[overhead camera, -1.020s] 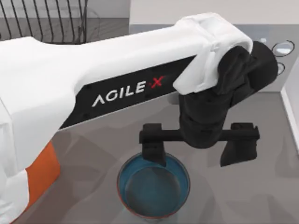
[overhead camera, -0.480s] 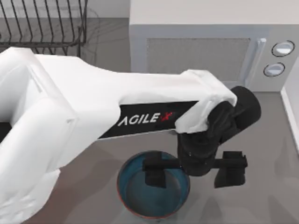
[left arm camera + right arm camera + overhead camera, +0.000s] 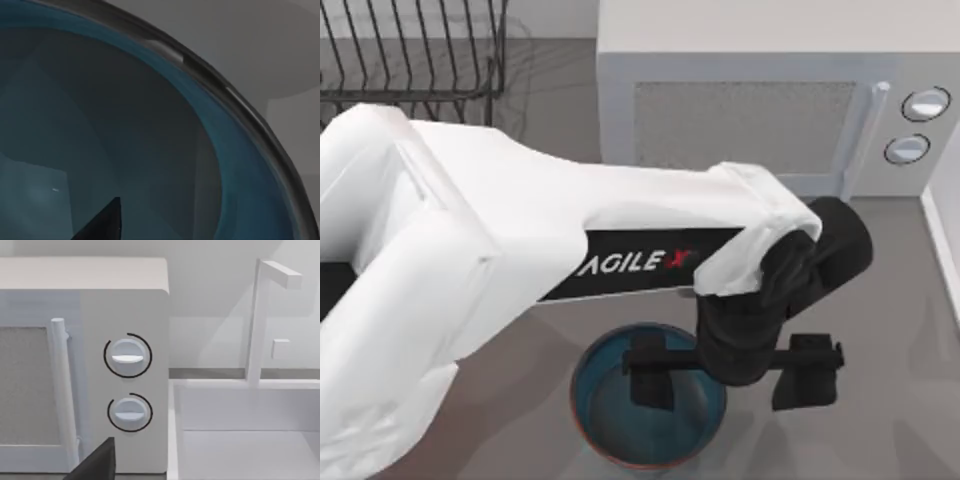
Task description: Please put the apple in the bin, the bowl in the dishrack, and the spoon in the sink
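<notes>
The bowl (image 3: 605,405), teal inside with a reddish-brown rim, sits at the front middle of the table. My left gripper (image 3: 728,385) hangs open across the bowl's right rim. One finger (image 3: 650,385) is inside the bowl and the other (image 3: 807,380) is outside it, to the right. The left wrist view looks closely at the bowl's teal inner wall (image 3: 150,150), with a dark fingertip (image 3: 102,225) low in it. The black wire dishrack (image 3: 410,50) stands at the back left. The white sink (image 3: 240,445) lies beside the microwave. The apple, the bin and the spoon are out of view.
A white microwave (image 3: 750,100) with two dials stands at the back, behind the bowl. The sink's white wall (image 3: 945,240) runs along the right edge, with a faucet (image 3: 257,320) over the basin. A dark corner of my right gripper (image 3: 95,465) faces the microwave.
My left arm has swung toward the front and come down. Its gripper, which hung above the bowl, now straddles the right rim, still open. The bowl has stayed put.
</notes>
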